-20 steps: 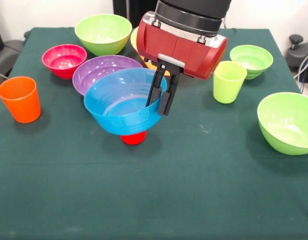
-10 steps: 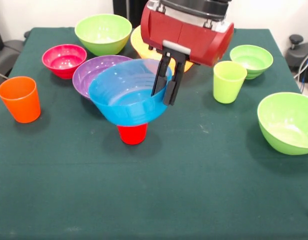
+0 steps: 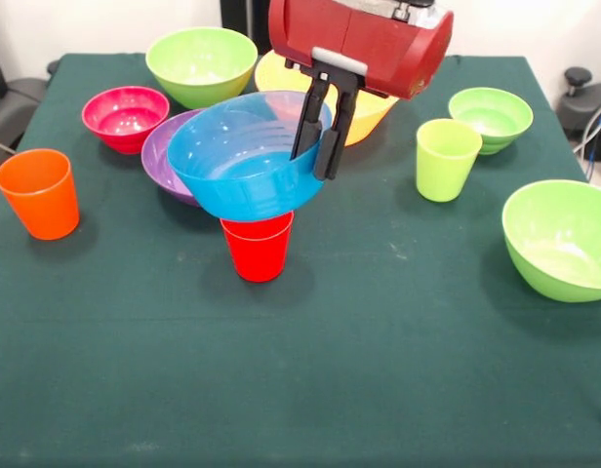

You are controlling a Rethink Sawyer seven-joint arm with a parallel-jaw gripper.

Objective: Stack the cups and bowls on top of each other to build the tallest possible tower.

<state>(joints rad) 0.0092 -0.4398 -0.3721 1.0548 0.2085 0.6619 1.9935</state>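
We noted the black gripper [image 3: 320,132] pinching the rim of the glossy blue plastic bowl [image 3: 244,156], tilted, seemingly just above the upright red plastic cup [image 3: 258,246].

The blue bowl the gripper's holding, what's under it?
Under the blue bowl, clamped in the gripper, stands the red cup. Whether they touch, I cannot tell; the bowl hides the cup's far rim.

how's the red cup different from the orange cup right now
The red cup stands near the table's middle, right under the blue bowl that the gripper holds by its rim; the orange cup stands alone near the picture's left edge with nothing above it. The orange cup's mouth is in plain sight, the red cup's is hidden by the bowl. Both are upright, handle-free tumblers.
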